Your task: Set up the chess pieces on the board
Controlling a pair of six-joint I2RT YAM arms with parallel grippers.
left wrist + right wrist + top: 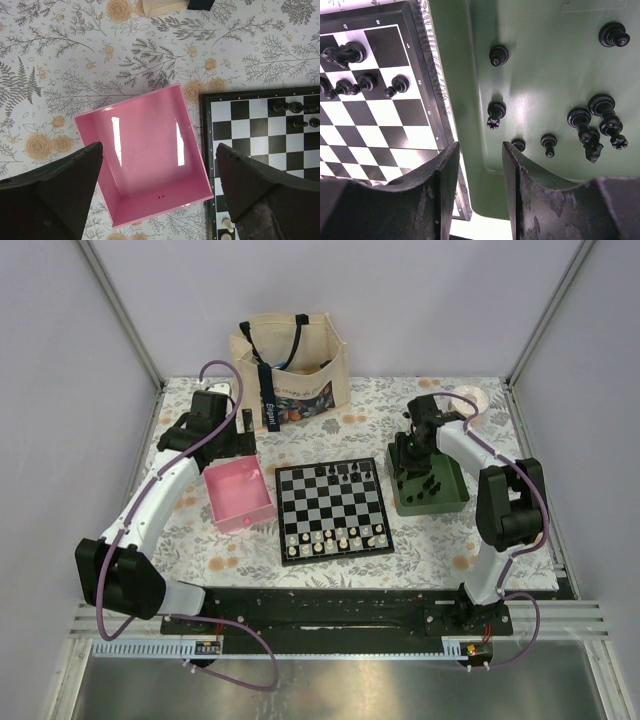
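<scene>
Right gripper [480, 150] released, nothing between its jaws, over green tray [545, 60] wall, chess pieces [496, 111] ahead and right, one half hidden behind a finger [530, 200], board [380, 125] left, cut off; left gripper [159, 150] released over pink tray [145, 125].

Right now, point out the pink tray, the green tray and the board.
pink tray [150, 150], left wrist view, bare floor.
green tray [547, 67], right wrist view, bare floor.
board [333, 508], top external view, empty middle square.

Bright even overhead light, glare streaks in pink tray [150, 165], sheen on green tray [545, 65], soft shadows
</scene>
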